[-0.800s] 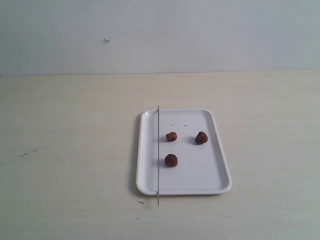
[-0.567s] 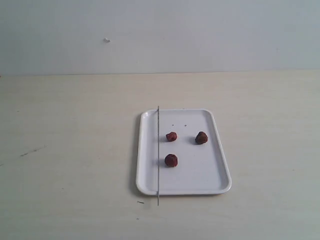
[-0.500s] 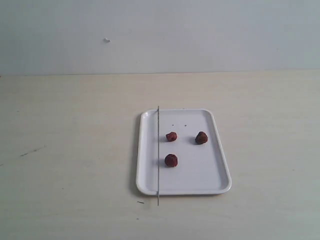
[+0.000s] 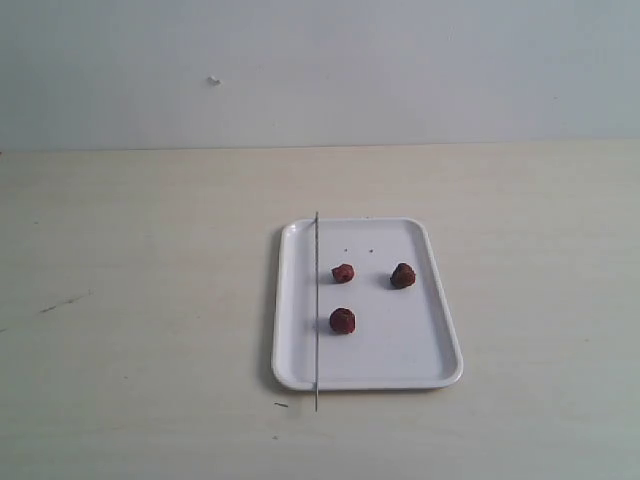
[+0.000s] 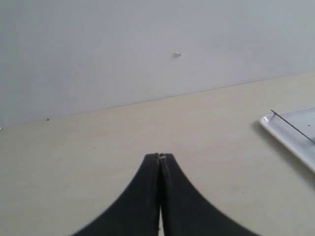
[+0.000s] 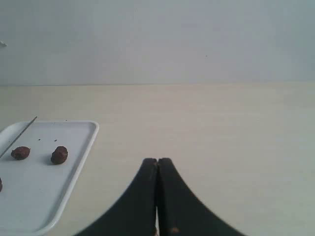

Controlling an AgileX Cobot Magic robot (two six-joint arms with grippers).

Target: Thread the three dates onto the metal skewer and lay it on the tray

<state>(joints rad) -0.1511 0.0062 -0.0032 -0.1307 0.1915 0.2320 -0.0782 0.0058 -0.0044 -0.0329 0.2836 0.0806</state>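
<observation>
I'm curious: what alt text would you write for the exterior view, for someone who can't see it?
A white tray on a pale table holds three separate dates. A thin metal skewer lies lengthwise along the tray's left side, both ends poking past the rim. No robot arm shows in this view.

Two plain matte black grippers.
The left gripper [image 5: 159, 157] and right gripper [image 6: 157, 161] look alike: each is a pair of smooth black fingers [image 5: 138, 201], broad at the base and sweeping inward to a narrow tip, with a thin seam between them.
</observation>
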